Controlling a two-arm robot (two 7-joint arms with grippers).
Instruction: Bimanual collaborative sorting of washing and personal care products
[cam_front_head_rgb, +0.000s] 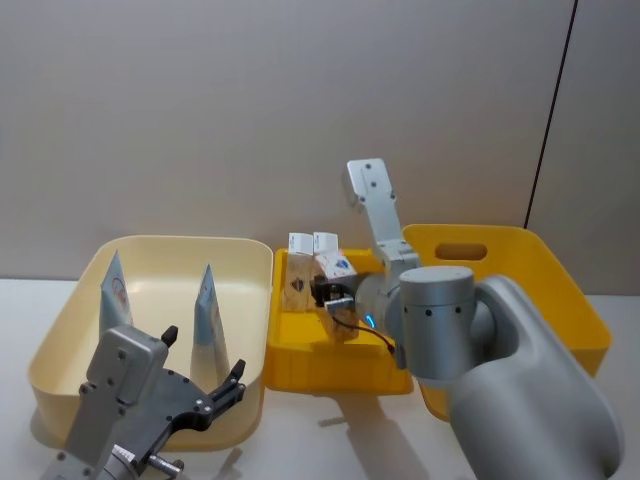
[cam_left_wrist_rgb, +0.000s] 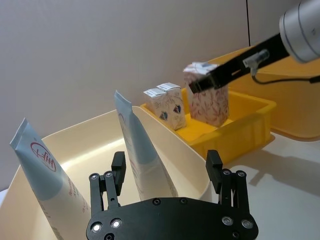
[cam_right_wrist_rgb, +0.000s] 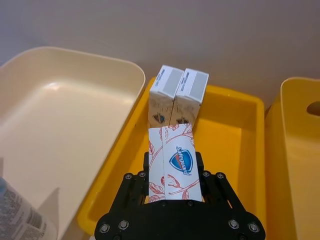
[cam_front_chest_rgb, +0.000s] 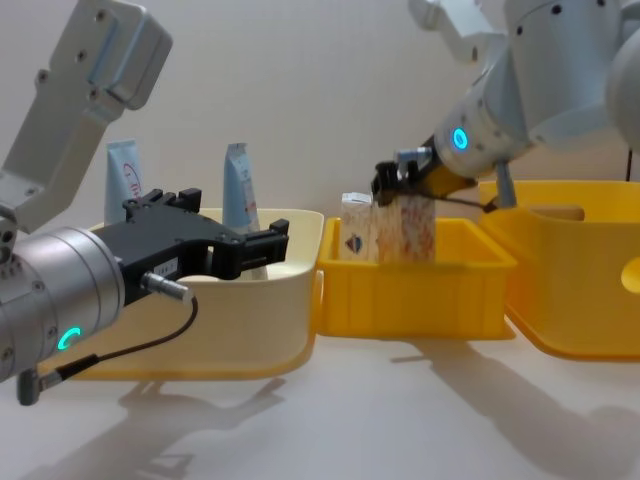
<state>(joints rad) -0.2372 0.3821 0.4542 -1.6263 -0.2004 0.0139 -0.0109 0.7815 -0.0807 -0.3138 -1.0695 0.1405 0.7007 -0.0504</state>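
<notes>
**Right arm at small bin with pink-print carton**

Right gripper (cam_front_chest_rgb: 400, 180) reaches forward over the small yellow bin (cam_front_head_rgb: 330, 375), clenched on the top of a pink-print carton (cam_right_wrist_rgb: 174, 160). The carton's lower end sits below the rim; floor contact unclear. Left gripper (cam_left_wrist_rgb: 166, 162) hovers at the cream bin's (cam_front_head_rgb: 170, 240) near wall, fingers spread, holding nothing.

Pale table (cam_front_chest_rgb: 400, 420), plain wall (cam_front_head_rgb: 250, 100).

Cream bin: 2 tubes upright, left tube (cam_front_head_rgb: 114, 290) and right tube (cam_front_head_rgb: 208, 310). Small yellow bin: 2 blue-print cartons (cam_right_wrist_rgb: 165, 102) touching at the far wall. A larger yellow bin (cam_front_head_rgb: 560, 290) is on the right.

Plain grey-beige wall (cam_front_head_rgb: 200, 120), thin dark vertical seam (cam_front_head_rgb: 553, 110) at right, pale tabletop (cam_front_chest_rgb: 400, 420), soft shadows on it
</notes>
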